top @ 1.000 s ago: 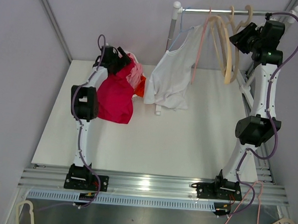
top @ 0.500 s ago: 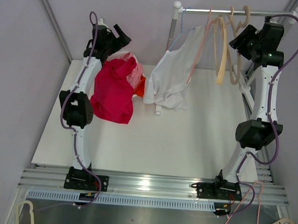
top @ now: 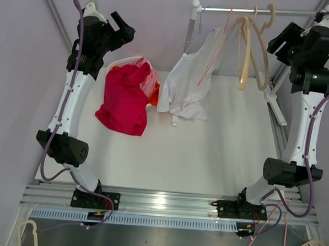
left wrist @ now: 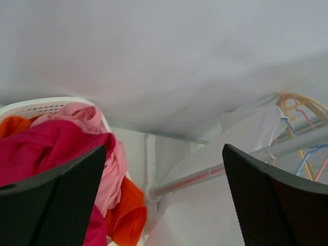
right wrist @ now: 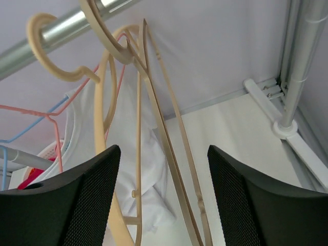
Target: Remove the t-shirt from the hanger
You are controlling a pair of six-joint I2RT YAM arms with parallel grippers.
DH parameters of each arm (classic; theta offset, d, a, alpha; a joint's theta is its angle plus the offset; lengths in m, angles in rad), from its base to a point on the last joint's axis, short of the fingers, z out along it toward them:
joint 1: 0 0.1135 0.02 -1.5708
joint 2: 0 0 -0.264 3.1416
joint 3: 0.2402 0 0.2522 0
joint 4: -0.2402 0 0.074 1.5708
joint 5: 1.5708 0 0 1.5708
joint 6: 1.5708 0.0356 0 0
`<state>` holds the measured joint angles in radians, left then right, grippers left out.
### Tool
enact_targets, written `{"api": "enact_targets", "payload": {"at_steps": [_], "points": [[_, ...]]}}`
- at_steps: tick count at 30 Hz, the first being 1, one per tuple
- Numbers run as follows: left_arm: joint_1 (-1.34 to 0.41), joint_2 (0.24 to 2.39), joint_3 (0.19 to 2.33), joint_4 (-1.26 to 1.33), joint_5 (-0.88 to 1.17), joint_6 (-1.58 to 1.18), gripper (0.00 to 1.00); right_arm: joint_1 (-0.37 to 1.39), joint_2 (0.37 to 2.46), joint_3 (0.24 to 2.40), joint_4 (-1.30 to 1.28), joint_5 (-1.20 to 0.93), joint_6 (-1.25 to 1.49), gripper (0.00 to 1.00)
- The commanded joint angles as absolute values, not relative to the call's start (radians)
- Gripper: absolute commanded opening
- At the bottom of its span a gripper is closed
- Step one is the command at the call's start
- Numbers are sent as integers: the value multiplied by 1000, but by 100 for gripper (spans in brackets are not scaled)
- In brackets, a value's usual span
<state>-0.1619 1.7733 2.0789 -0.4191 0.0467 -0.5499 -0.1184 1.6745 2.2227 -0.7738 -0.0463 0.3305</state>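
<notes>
The t-shirt (top: 184, 91) is plain white, without any print. Its wire hanger (top: 200, 24) is light blue, another wire hanger (top: 213, 58) is pink, and the thick hangers (top: 244, 66) are beige. The rail (top: 231, 11) is silver grey. The basket (left wrist: 51, 106) is white; the clothes in it are deep red (top: 124, 101), pale pink (top: 152, 81) and orange (left wrist: 128, 220). The table (top: 207, 153) is white. The left arm (top: 71, 104) and right arm (top: 310, 125) are white with black joints and purple cables (top: 310, 188). The left gripper (left wrist: 164, 151) and right gripper (right wrist: 163, 149) have black fingers with a fine mesh pattern

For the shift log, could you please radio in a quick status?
Left pincer open, empty, near white plastic laundry basket. Right pincer open, empty, facing tan wooden hangers. White fabric t-shirt hung from metal rail, neither pincer touching.
</notes>
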Motion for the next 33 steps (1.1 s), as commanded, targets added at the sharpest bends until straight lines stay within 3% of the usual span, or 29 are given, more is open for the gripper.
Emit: {"api": "enact_targets", "payload": {"at_steps": [1, 5, 12, 23, 26, 33], "points": [[-149, 1677, 2002, -573, -88, -590, 100, -109, 1592, 2188, -776, 44, 295, 73], [-123, 1565, 1759, -654, -140, -707, 100, -106, 1476, 2058, -756, 66, 304, 73], [-11, 1269, 1077, -339, -26, -890, 99, -86, 1243, 1841, -693, 45, 330, 74], [109, 1183, 604, 96, 155, -1168, 99, -74, 1161, 1786, -741, 11, 313, 74], [153, 1276, 581, 170, 222, -1238, 100, -74, 1147, 1779, -753, 12, 301, 74], [173, 1468, 776, -126, 157, -1284, 100, -74, 1115, 1735, -733, -18, 295, 74]]}}
